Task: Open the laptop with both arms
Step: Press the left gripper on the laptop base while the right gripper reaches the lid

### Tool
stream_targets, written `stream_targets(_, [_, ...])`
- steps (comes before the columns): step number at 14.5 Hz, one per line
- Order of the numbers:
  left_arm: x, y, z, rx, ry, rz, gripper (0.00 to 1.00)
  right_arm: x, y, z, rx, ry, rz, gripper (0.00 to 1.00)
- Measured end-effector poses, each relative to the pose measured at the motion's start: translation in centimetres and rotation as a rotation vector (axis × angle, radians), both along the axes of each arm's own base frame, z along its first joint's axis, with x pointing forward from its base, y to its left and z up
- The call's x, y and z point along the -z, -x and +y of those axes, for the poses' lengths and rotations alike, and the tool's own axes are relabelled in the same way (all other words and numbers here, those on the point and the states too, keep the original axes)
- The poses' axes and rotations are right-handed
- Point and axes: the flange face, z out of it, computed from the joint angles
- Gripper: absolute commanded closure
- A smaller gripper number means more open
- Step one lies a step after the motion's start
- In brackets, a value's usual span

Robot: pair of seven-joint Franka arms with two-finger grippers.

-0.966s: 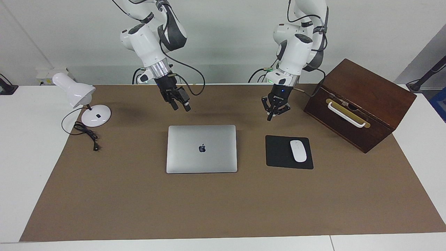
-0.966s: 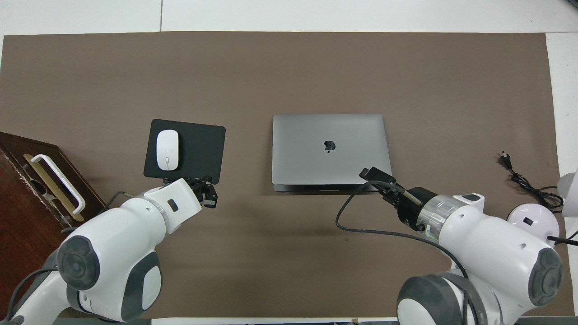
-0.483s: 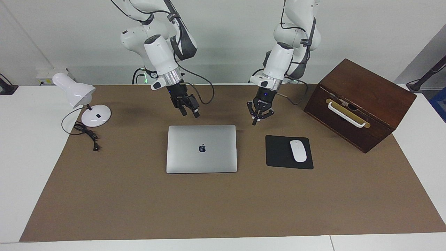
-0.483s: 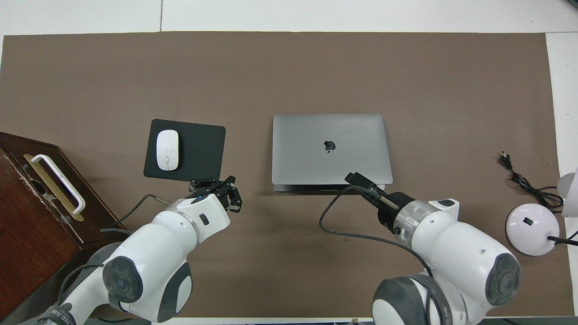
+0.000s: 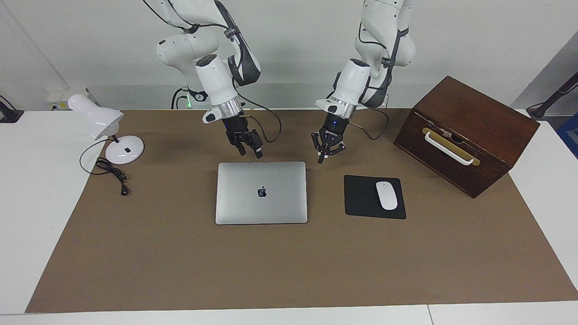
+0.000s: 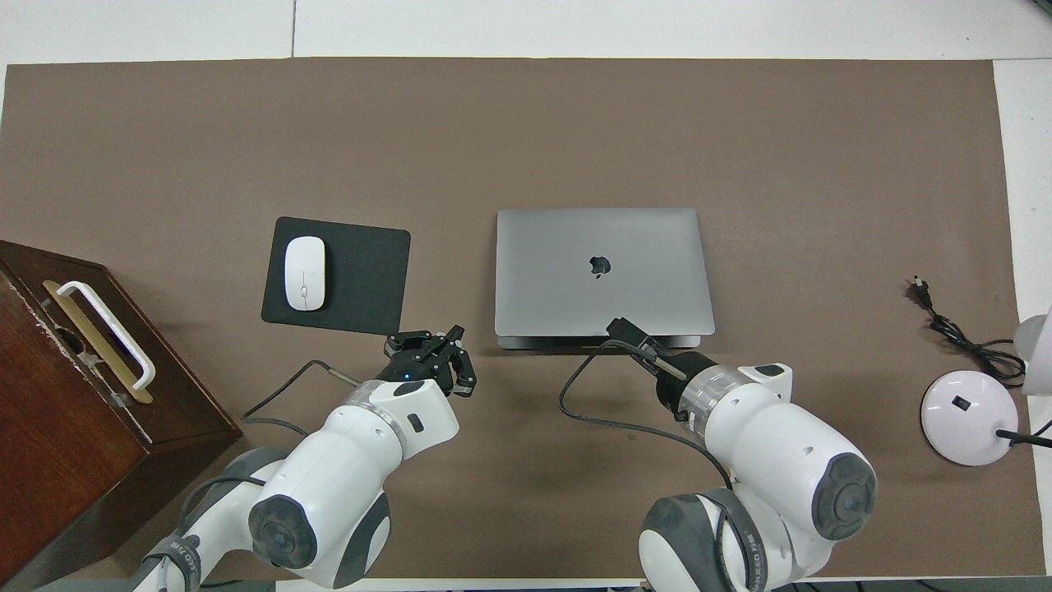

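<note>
Both claws hung in the air at the robots' side of the laptop (image 5: 261,192), neither touching it. Left gripper (image 5: 321,159) had its fingertips pinched together with nothing between them, over the brown mat (image 5: 180,253) near the laptop's corner toward the mouse pad (image 5: 361,198). Right gripper (image 5: 250,152) hovered above the laptop's edge nearest the robots, fingers wide apart and empty. Laptop lay closed and flat near the mat's middle, logo up. A white mouse (image 5: 386,195) rested on the pad beside it; a wooden box (image 5: 469,131) stood at the left arm's end, a white lamp (image 5: 101,124) at the right arm's.
</note>
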Motion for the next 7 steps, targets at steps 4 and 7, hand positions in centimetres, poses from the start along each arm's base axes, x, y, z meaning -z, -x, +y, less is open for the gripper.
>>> stream_targets(4, [3.1, 0.9, -0.8, 0.014, -0.001, -0.044, 1.0, 0.1, 0.0, 0.0, 0.0, 0.001, 0.002, 0.0])
stream_targets(7, [4.8, 1.1, -1.3, 0.023, -0.012, -0.041, 1.0, 0.3, -0.3, 0.1, 0.002, 0.002, 0.005, 0.0])
